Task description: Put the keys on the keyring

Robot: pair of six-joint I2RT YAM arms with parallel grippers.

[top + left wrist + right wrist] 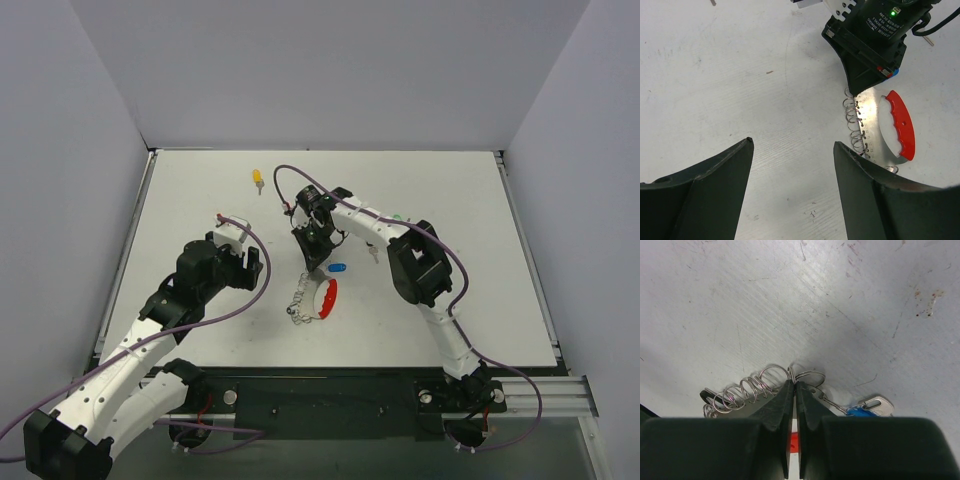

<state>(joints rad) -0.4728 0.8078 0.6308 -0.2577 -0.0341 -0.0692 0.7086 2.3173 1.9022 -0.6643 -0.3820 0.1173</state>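
Hiding part of keyring [794, 442] under right gripper [794, 386]; also covering part of blue key [862, 411] just beside its fingertips.

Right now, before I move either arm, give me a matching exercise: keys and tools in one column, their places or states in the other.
1 yellow key
2 blue key
3 left tool
4 right tool

A shut, tips at the keyring's wire rings
B open, holding nothing
C alone toward the table's far edge
D lying close to the keyring

Pairs: 1-C, 2-D, 3-B, 4-A
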